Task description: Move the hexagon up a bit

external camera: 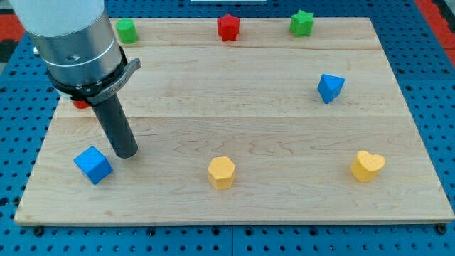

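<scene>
Resting on the table [284, 206], my tip [126, 153], a bare rod tool holding nothing, sits just beside the blue cube [93, 165]; the yellow hexagon [221, 172] lies well apart toward the view's right.

no readable text, label or number anywhere

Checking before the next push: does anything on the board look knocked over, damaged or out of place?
Nothing stands out. All blocks sit flat on the wooden board, none past its edges. A red block is mostly hidden behind the arm. My tip sits beside the blue cube, far from the yellow hexagon.
</scene>
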Available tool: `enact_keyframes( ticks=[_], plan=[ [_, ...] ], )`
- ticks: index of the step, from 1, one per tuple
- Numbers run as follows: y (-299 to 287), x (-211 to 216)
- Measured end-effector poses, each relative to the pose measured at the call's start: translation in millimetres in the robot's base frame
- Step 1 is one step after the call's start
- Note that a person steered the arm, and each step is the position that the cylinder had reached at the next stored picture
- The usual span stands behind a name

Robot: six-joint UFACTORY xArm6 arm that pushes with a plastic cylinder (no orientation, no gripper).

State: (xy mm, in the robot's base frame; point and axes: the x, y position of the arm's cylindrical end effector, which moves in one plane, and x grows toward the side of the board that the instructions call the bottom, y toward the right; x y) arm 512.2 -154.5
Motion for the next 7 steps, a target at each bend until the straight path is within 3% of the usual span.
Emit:
enact_keyframes(
  ticks=[3,4,5,6,7],
  plan=[
    [-3.6,1.0],
    [-28.8,18.2],
    [-9.1,10.8],
    [53.5,21.0],
    [50.9,57.3]
  ],
)
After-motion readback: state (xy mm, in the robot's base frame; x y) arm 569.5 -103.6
